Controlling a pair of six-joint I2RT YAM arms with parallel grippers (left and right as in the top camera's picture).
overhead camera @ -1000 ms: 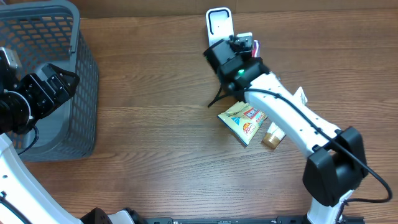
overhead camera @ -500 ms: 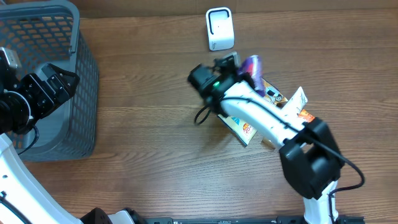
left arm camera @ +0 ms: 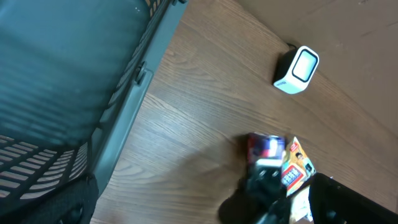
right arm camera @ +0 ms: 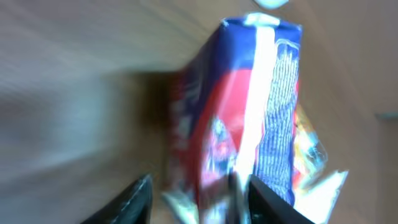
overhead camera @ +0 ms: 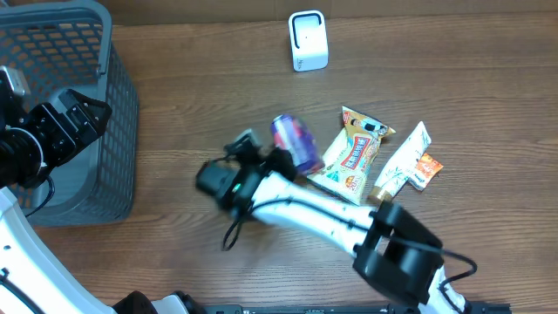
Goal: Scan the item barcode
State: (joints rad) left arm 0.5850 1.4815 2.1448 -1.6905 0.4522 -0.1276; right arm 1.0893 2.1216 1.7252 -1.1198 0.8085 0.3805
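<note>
The blue-and-red packet [overhead camera: 294, 142] is in the air, just being let go, well short of the white scanner [overhead camera: 307, 41], its print too blurred to read. The right end effector [right arm camera: 199, 184] sits just behind it with jaws apart. Just beside the packet is a yellow snack bag [overhead camera: 351, 155]. The left end effector [overhead camera: 87, 118] hangs over the basket [overhead camera: 122, 113], spread wide and empty.

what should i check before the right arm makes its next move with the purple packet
1. purple packet away from the scanner, over mid-table: ok
2. right fingers free of the purple packet: cannot tell, the wrist view is blurred
3. scanner standing with nothing in front of it: ok
4. left fingers open and empty, by the basket: ok
5. yellow packet and white packet lying on the table to the side of the purple packet, in plain view: ok
</note>
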